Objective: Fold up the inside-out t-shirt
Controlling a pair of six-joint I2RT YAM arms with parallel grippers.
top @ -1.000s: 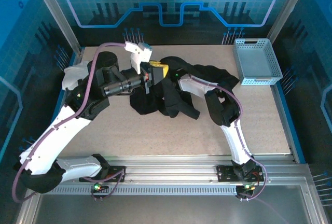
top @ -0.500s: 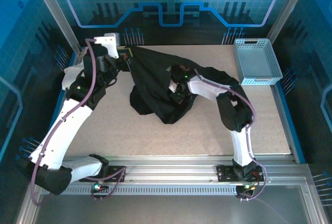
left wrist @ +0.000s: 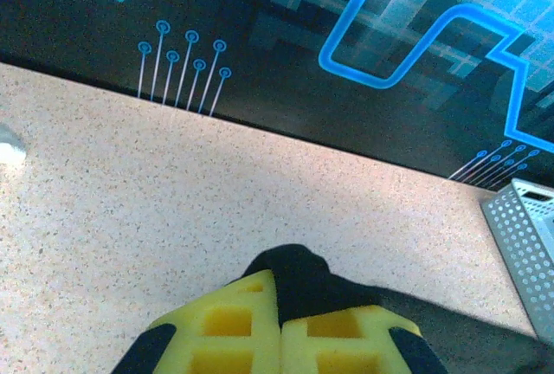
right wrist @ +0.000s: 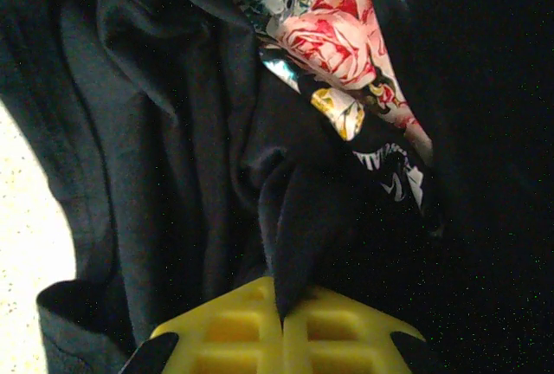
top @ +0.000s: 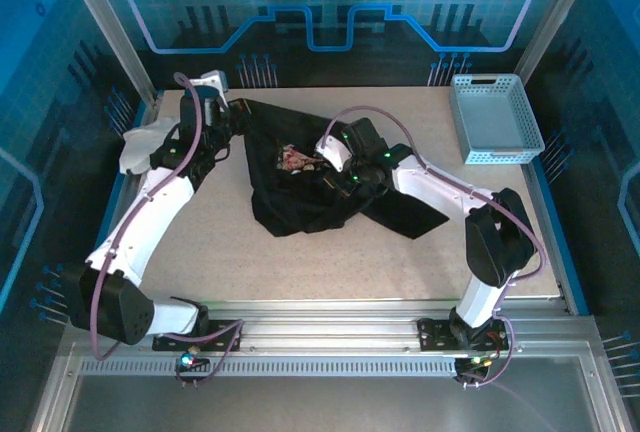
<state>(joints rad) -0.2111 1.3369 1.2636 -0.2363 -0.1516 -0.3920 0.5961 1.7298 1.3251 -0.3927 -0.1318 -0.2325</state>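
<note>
Centrally, pictured from overhead: a soft black t-shirt (top: 300,207) heaped in loose, irregular folds on a speckled beige table (top: 210,252), set toward the far left of its middle, with one limp flap trailing right beneath the right forearm. Exposed near the middle of the heap, a floral print (top: 295,159) in pink, red and white.

Gripped at the heap's far-left corner by the left gripper (top: 238,112). Viewed from the left wrist (left wrist: 281,309): yellow, waffle-moulded pads (left wrist: 229,332) pressed flat together, a rounded lump of the black cloth (left wrist: 290,274) bulging just past their tips; thus fully closed on the garment's edge.

Gripped near the print by the right gripper (top: 332,167). Viewed from the right wrist (right wrist: 281,305): matching yellow pads (right wrist: 225,326) clamped tight on a narrow, upright pleat of the matte jersey (right wrist: 156,132), with rose motifs (right wrist: 338,45) and faint white lettering on the cloth beyond, and creases fanning away to the left.

Placed at the far-right corner, well apart from the shirt: a rectangular, perforated, pale blue-grey basket (top: 495,120), glimpsed also at the right edge of the left wrist view (left wrist: 524,244).
</note>
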